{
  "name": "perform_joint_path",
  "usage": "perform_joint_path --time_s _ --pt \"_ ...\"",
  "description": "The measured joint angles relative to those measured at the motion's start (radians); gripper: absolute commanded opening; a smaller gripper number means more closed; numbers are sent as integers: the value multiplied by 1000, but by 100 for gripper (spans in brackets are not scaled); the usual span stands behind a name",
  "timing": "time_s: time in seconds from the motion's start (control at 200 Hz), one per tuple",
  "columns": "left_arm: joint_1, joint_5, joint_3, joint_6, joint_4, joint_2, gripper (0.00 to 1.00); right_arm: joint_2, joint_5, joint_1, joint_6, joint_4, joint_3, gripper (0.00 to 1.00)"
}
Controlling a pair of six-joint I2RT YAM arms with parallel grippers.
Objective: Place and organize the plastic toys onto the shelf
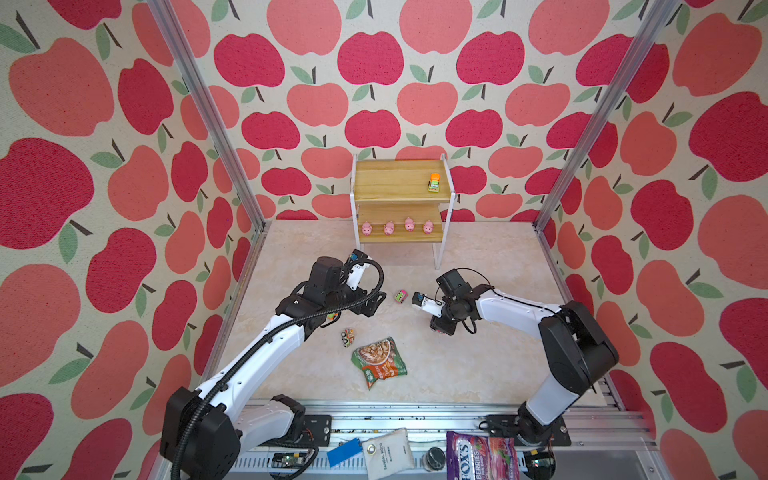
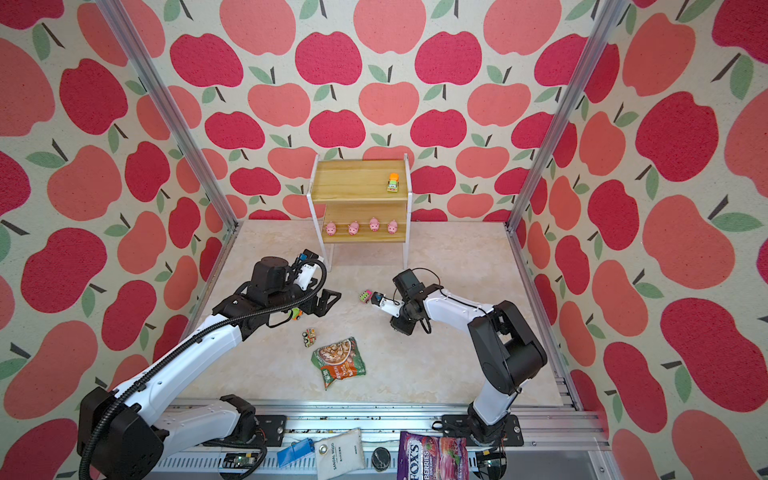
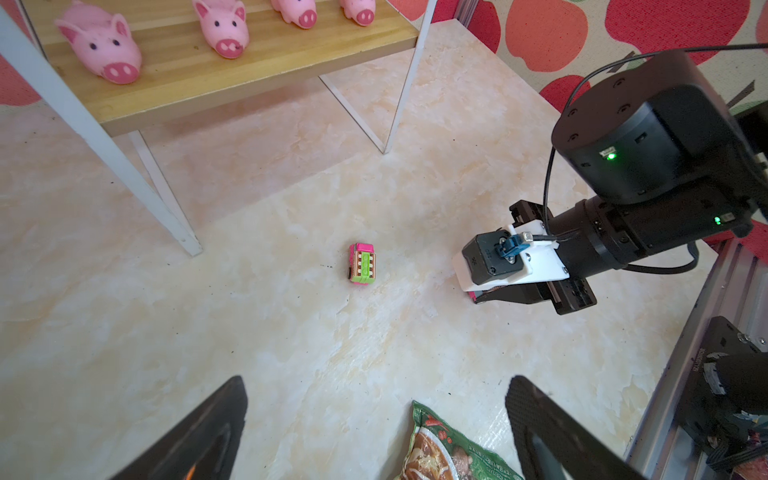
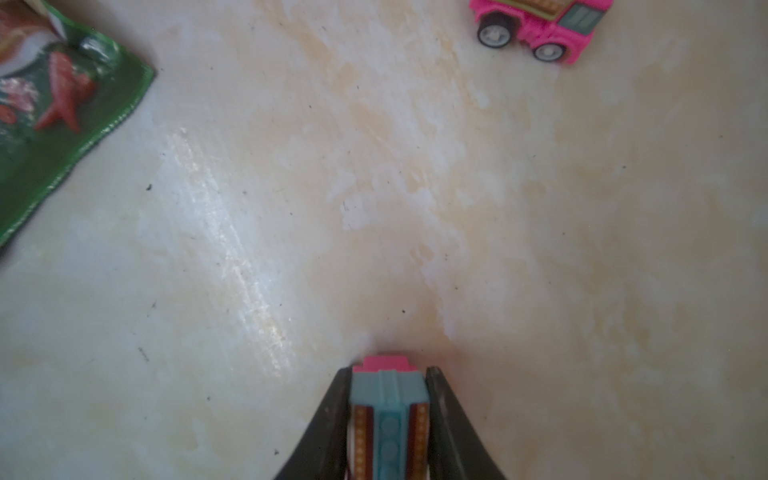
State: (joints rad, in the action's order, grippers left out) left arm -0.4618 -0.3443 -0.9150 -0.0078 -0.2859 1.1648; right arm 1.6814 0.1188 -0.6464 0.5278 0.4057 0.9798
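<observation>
The shelf (image 1: 390,183) (image 2: 353,183) stands at the back. An orange-and-green truck (image 1: 434,183) sits on its top board and several pink pigs (image 1: 389,228) (image 3: 99,45) line the lower board. My right gripper (image 4: 390,370) (image 1: 436,329) points down at the table, shut on a pink-and-blue truck (image 4: 390,415). A pink-and-green truck (image 1: 401,296) (image 3: 362,264) (image 4: 540,25) stands on the table just beyond it. My left gripper (image 3: 376,382) (image 1: 373,303) hangs open, holding nothing. Another truck (image 1: 348,336) lies near the packet, and one more (image 2: 296,314) peeks out under the left arm.
A green-and-orange snack packet (image 1: 378,361) (image 3: 449,453) (image 4: 50,124) lies on the table near the front. The shelf's white legs (image 3: 166,199) stand close to the left gripper. A candy bag (image 1: 482,457) and a white sachet (image 1: 386,453) rest on the front rail.
</observation>
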Motion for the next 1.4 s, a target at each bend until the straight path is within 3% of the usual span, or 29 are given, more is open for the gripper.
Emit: perform_joint_path --time_s 0.29,0.55,0.78,0.895,1.026,1.161,1.396 --pt "0 15 0 0 0 -8 99 -26 -75 39 -208 -62 0 31" --pt "0 23 0 0 0 -11 99 -23 -145 42 -555 -120 0 32" --pt "-2 41 0 0 0 -11 99 51 -297 -14 -801 -118 29 32" --pt "-8 49 0 0 0 -13 99 71 -343 -29 -892 -115 36 44" --pt "-12 50 0 0 -1 -13 99 69 -372 -42 -931 -115 35 55" --pt "-12 53 0 0 -1 -13 99 18 -382 -61 -938 -163 -16 57" --pt "-14 59 0 2 -1 -13 99 -188 -435 -112 -937 -381 -289 60"
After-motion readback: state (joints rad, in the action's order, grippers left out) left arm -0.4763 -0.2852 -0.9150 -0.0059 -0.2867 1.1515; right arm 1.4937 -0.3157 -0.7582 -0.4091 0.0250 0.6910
